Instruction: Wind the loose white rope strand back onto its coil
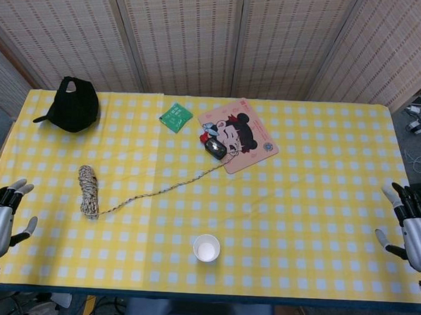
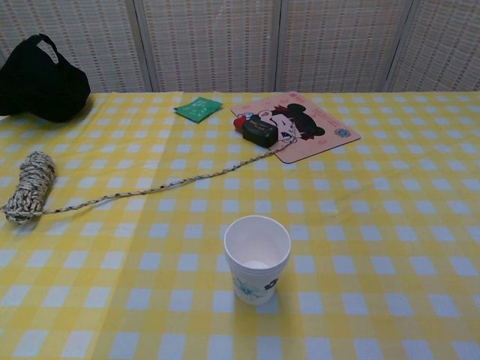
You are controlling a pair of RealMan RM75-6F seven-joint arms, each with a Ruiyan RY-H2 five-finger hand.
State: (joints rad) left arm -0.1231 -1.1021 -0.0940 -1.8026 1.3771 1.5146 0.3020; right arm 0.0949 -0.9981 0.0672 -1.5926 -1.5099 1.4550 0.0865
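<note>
A coil of white speckled rope [image 1: 89, 190] [image 2: 30, 186] lies on the left part of the yellow checked table. Its loose strand [image 1: 163, 189] [image 2: 150, 187] runs out straight to the right and ends near a small black device [image 1: 216, 149] [image 2: 259, 133]. My left hand [image 1: 1, 220] hovers at the table's left edge, fingers spread, holding nothing, well left of the coil. My right hand [image 1: 413, 224] is at the far right edge, also spread and empty. Neither hand shows in the chest view.
A white paper cup [image 1: 206, 247] [image 2: 257, 257] stands near the front middle. A pink cartoon mouse pad [image 1: 241, 136] [image 2: 304, 133], a green packet [image 1: 176, 117] [image 2: 198, 108] and a black cap [image 1: 73, 104] [image 2: 39, 78] lie toward the back.
</note>
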